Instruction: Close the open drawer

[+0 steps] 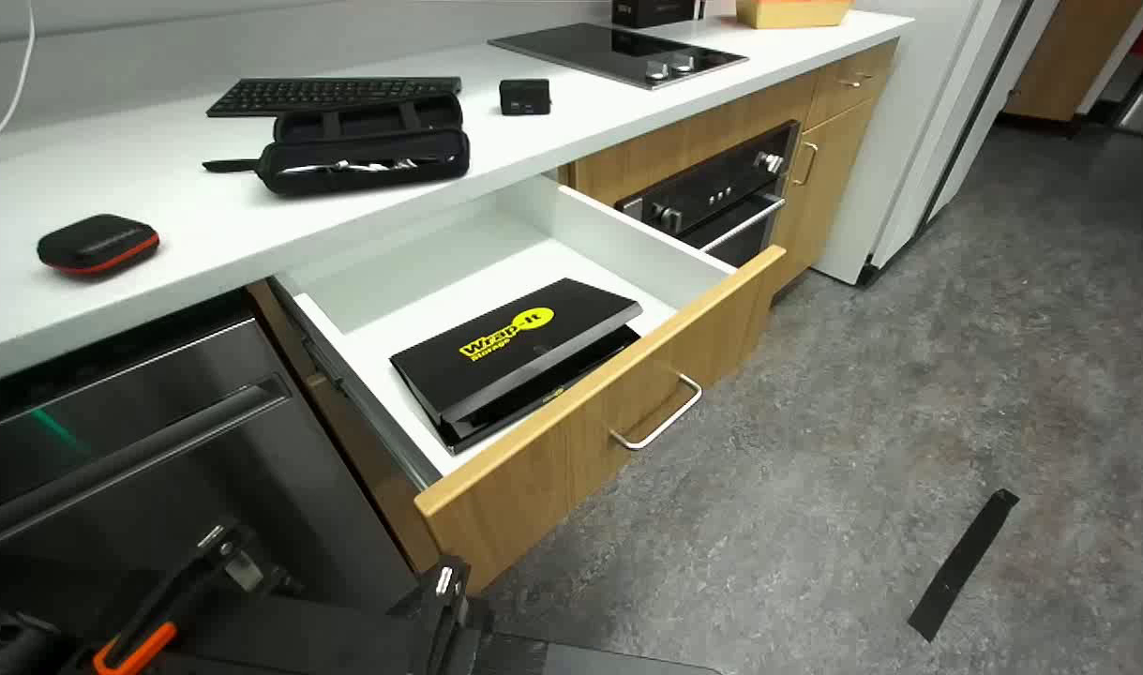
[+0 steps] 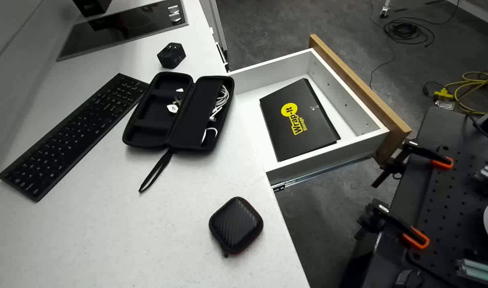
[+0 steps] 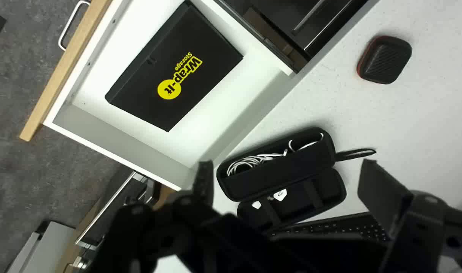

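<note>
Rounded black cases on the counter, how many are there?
2: the long open case beside the keyboard, and the small closed case near the front edge of the counter. Others may lie outside the views.

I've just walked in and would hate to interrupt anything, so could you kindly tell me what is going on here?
A robot is here to close the drawer, which stands open with a black Wrap-It box lying inside. In the wrist view, the robot's end effector is open and grips nothing, apparently above the counter. So the drawer has yet to be shut.
</note>
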